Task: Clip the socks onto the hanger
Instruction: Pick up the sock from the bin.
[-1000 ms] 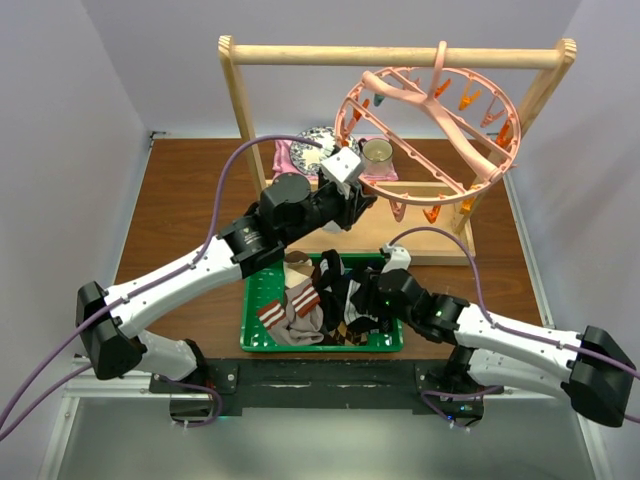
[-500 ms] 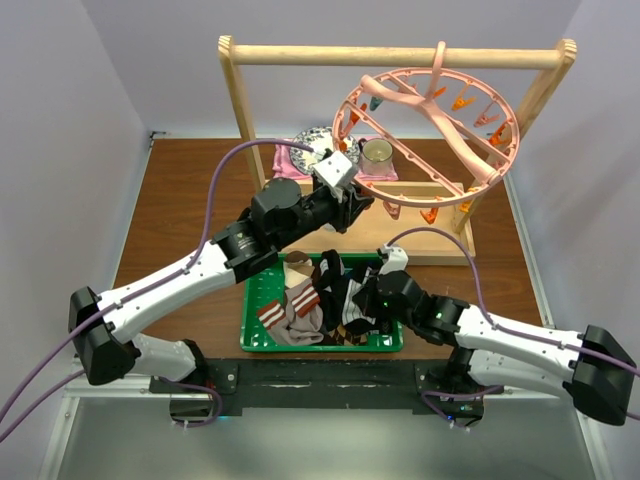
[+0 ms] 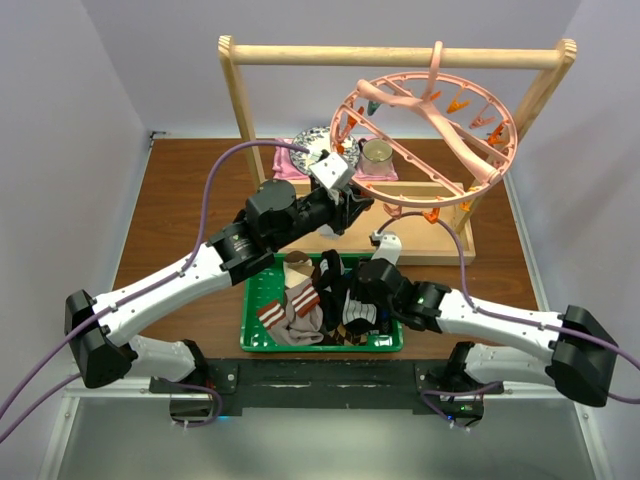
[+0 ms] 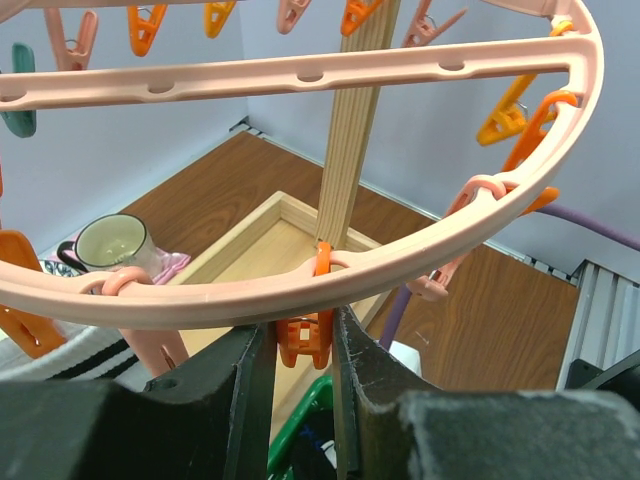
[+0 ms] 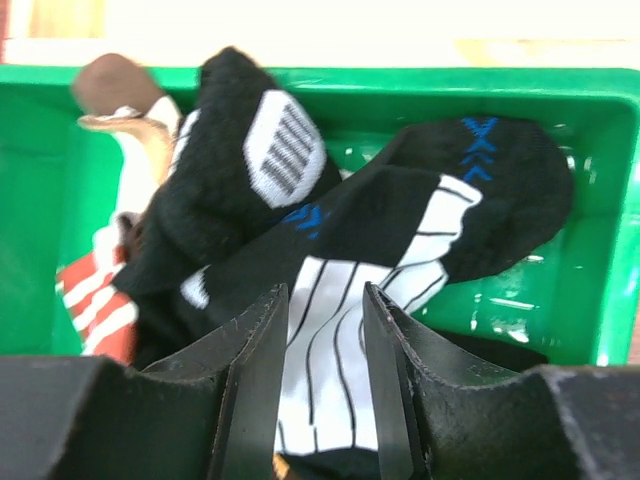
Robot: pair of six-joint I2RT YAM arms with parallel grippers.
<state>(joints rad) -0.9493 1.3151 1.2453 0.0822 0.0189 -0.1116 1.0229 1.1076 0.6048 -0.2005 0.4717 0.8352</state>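
The pink round hanger (image 3: 437,112) hangs by its hook from the wooden rack, tilted. My left gripper (image 3: 355,205) is at its near rim (image 4: 200,300), shut on one orange clip (image 4: 305,338) hanging there. The socks lie heaped in the green basket (image 3: 320,347): a brown one with red and white stripes (image 3: 300,300) and black ones (image 3: 345,290). Just above the heap, my right gripper (image 5: 325,310) is open. A black sock with a white pinstriped panel (image 5: 380,270) lies under its jaws, beside another black sock (image 5: 240,170).
The light wooden rack (image 3: 400,55) stands on its tray base at the back. A mug (image 3: 377,152), a patterned bowl (image 3: 312,140) and a pink cloth (image 3: 285,160) sit behind my left arm. Grey walls close in on both sides.
My right arm has reached slightly further forward over the basket. My left gripper has stayed shut on the clip and drifted slightly left, and the hanger has tilted a little.
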